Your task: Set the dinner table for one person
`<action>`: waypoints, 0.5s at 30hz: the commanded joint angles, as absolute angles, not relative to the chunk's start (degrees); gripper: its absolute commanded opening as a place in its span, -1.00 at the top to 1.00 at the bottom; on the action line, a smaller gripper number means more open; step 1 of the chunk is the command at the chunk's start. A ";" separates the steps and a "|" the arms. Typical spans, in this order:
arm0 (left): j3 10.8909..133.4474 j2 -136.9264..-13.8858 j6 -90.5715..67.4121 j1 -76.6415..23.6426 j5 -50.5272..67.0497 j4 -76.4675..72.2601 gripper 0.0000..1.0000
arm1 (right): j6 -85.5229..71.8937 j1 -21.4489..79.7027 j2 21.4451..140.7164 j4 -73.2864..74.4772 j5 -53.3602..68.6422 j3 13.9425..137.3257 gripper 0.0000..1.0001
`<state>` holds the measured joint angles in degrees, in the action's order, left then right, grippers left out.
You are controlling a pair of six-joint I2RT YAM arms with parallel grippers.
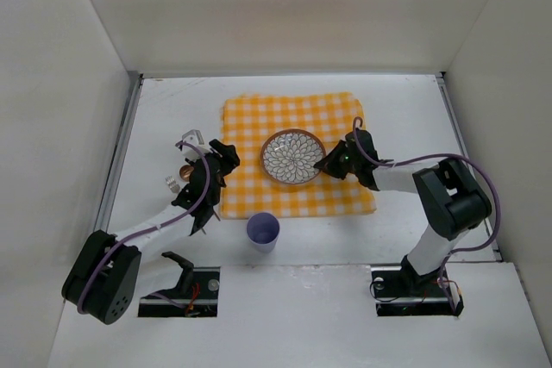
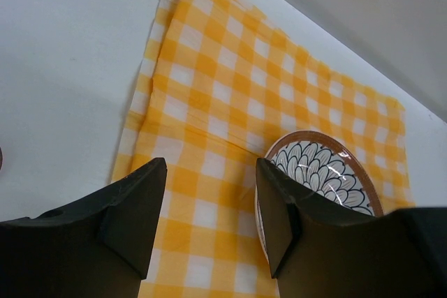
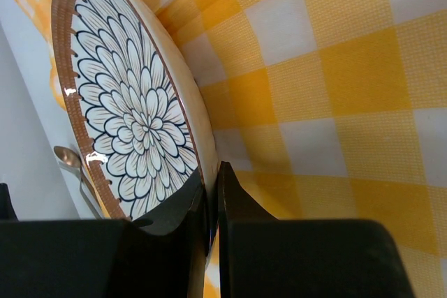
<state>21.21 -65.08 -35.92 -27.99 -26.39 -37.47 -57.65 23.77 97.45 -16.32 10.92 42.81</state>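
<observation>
The white dinner table (image 1: 169, 109) carries a yellow-and-white checked cloth (image 1: 293, 108). A brown-rimmed plate (image 1: 293, 158) with a black-and-white flower pattern sits on the cloth's middle. My right gripper (image 1: 327, 164) is at the plate's right edge. In the right wrist view it (image 3: 211, 176) is shut on the rim of the plate (image 3: 133, 123), one finger above and one below. My left gripper (image 1: 224, 154) is open and empty over the cloth's left edge. In the left wrist view it (image 2: 209, 176) hangs above the cloth (image 2: 223, 82), with the plate (image 2: 321, 172) just right of it.
A purple cup (image 1: 263, 232) stands upright at the cloth's near edge. Metal cutlery (image 1: 190, 138) lies on the table left of the cloth, partly hidden by the left arm. A spoon (image 3: 70, 158) shows beyond the plate. White walls enclose the table.
</observation>
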 commanded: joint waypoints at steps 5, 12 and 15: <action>21.00 -64.86 -35.16 -27.82 -27.51 -39.90 -0.03 | -58.01 24.83 94.92 -21.19 10.38 45.53 0.38; 20.57 -63.63 -34.98 -27.55 -27.86 -39.90 -0.03 | -53.10 24.92 87.29 -14.08 3.27 42.19 -0.09; 20.74 -63.46 -34.89 -28.25 -27.95 -39.81 -0.03 | -47.83 25.09 80.97 -7.14 -2.26 41.49 -0.12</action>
<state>21.21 -65.06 -35.79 -28.01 -26.65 -37.47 -53.47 24.47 87.70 -11.27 4.62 41.67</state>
